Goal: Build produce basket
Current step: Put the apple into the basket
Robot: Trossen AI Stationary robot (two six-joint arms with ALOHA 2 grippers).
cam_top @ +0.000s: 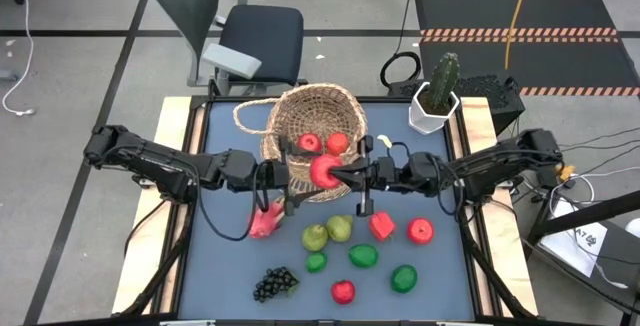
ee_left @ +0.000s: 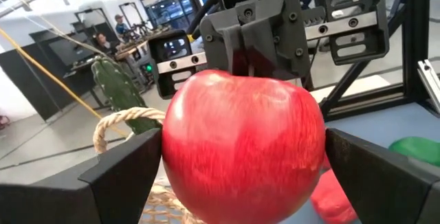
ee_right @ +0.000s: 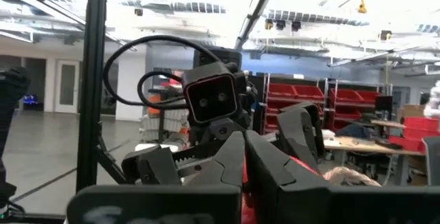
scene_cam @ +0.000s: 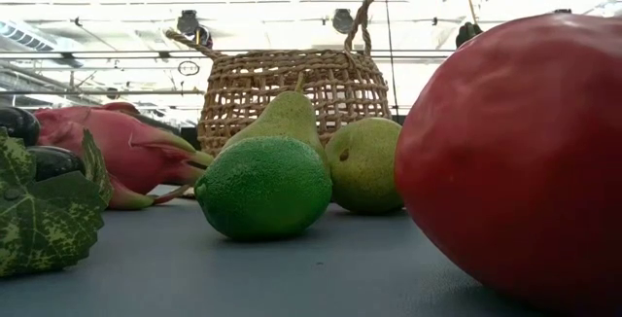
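Your left gripper (cam_top: 303,173) was open around a round red apple (cam_top: 323,171) before the tan wicker basket (cam_top: 315,116), facing your closed right gripper (cam_top: 345,174).

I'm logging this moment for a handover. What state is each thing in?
Left gripper: open around a red apple, above the basket's mouth.
Right gripper: shut, empty, tips at the apple.
Basket: standing upright, two red fruits inside.
Pears: lying on the table.
Cactus pot: upright.
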